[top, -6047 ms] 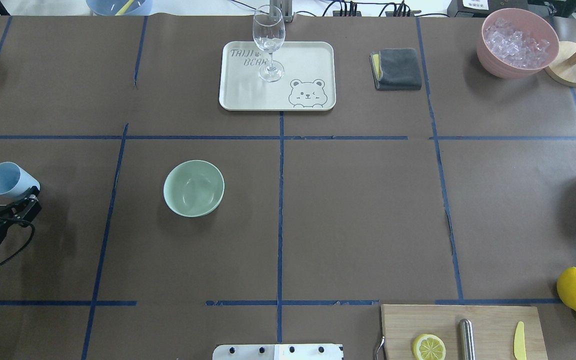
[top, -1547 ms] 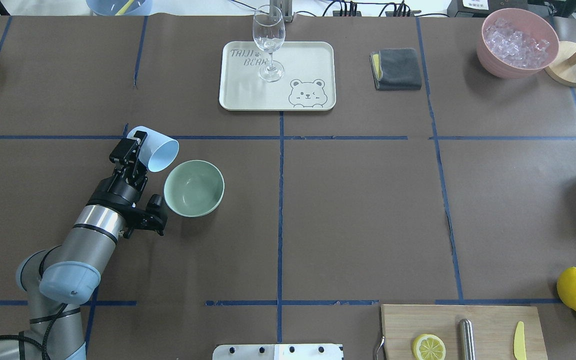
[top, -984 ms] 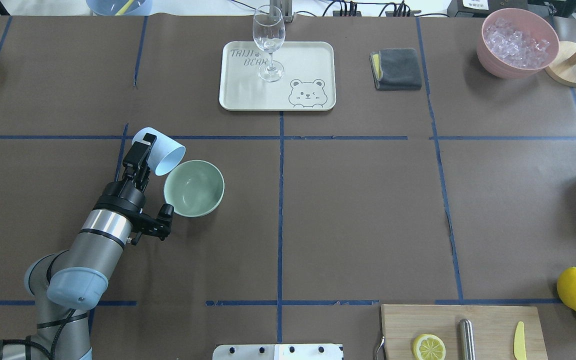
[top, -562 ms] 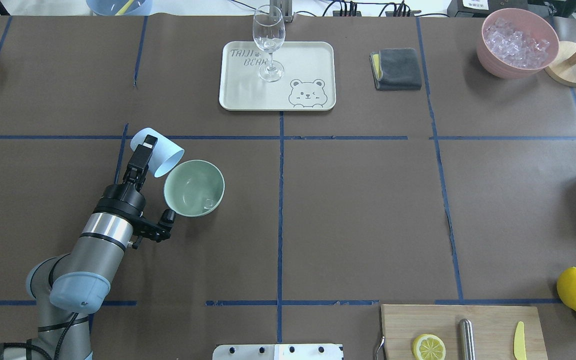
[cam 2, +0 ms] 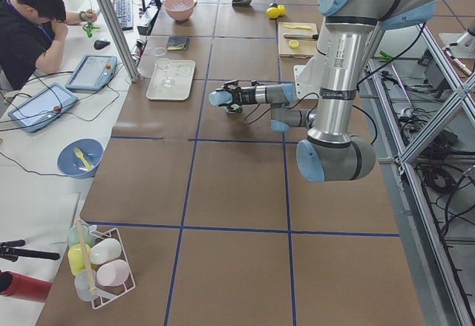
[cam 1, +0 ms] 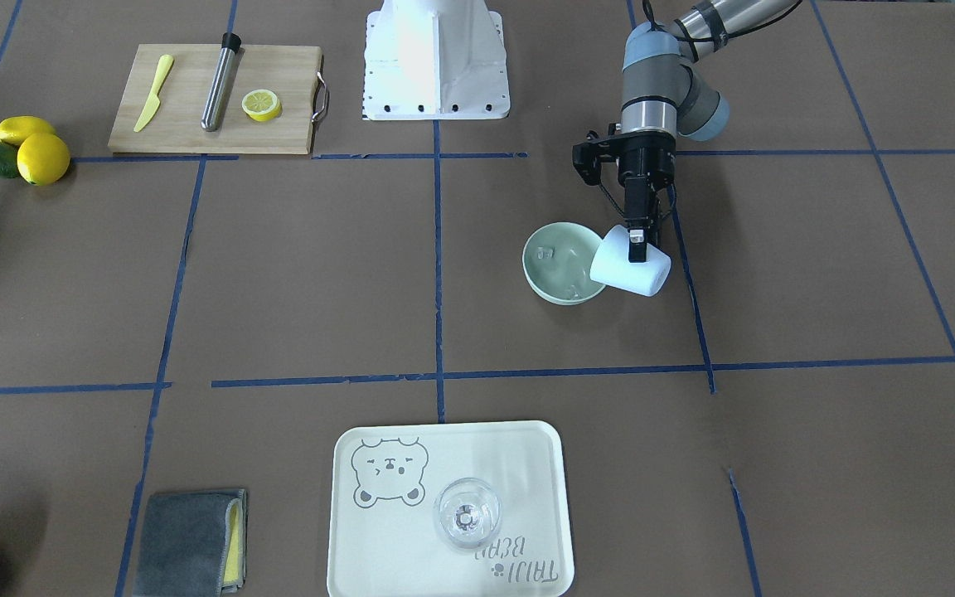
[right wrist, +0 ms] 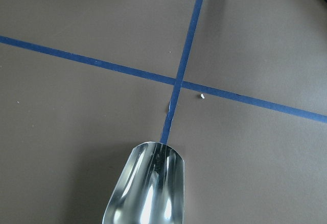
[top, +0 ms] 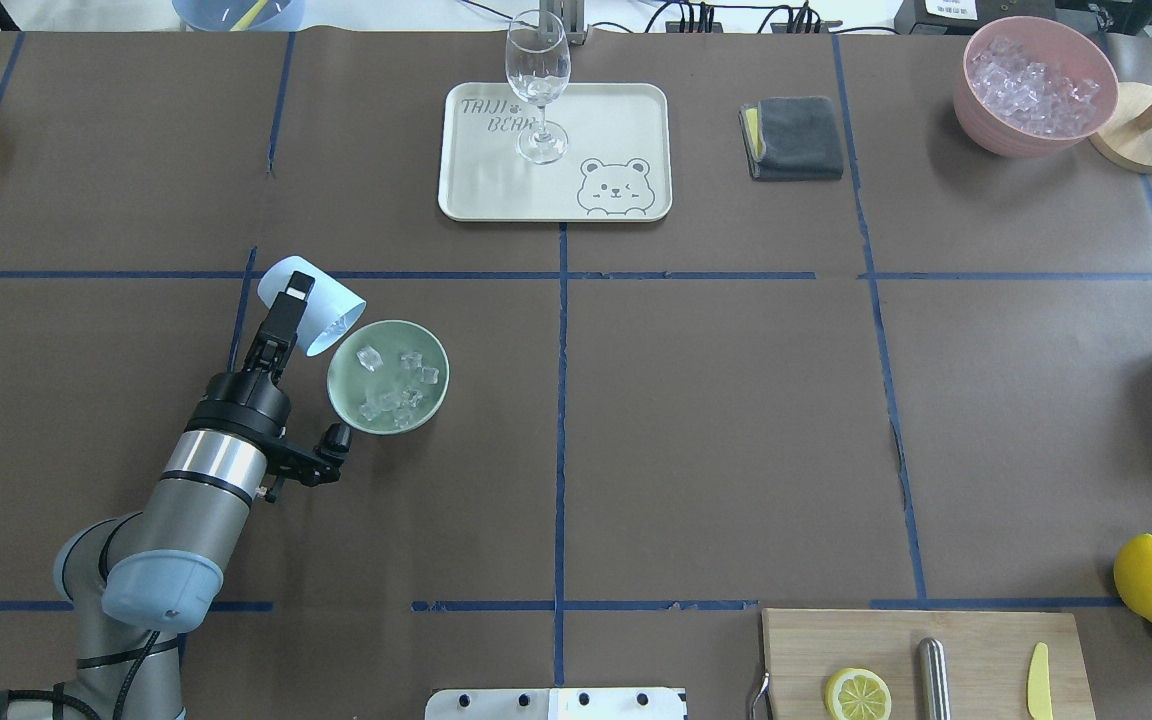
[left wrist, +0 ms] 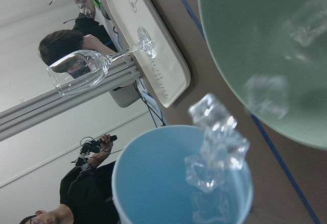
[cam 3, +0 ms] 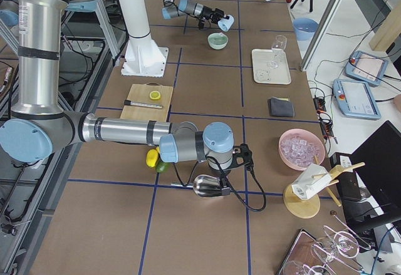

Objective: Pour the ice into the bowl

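My left gripper (top: 292,302) is shut on a pale blue cup (top: 324,298), tipped mouth-down over the far-left rim of the mint-green bowl (top: 341,390). Several clear ice cubes (top: 398,385) lie in the bowl. In the left wrist view, more ice (left wrist: 217,142) is leaving the cup (left wrist: 153,183) toward the bowl (left wrist: 265,45). The front view shows the cup (cam 1: 631,269) against the bowl's rim (cam 1: 556,290). My right gripper (cam 3: 222,176) is open and empty above a metal scoop (right wrist: 148,188) on the table, far from the bowl.
A cream tray (top: 626,120) with a wine glass (top: 538,85) stands at the back middle. A grey cloth (top: 793,137) and a pink bowl of ice (top: 976,110) are at the back right. A cutting board (top: 976,650) and lemons (top: 1151,578) are at the front right.
My left arm carried the cup from the table's left edge to the bowl and tipped it further. The bowl was empty, then held one cube, and now holds several.
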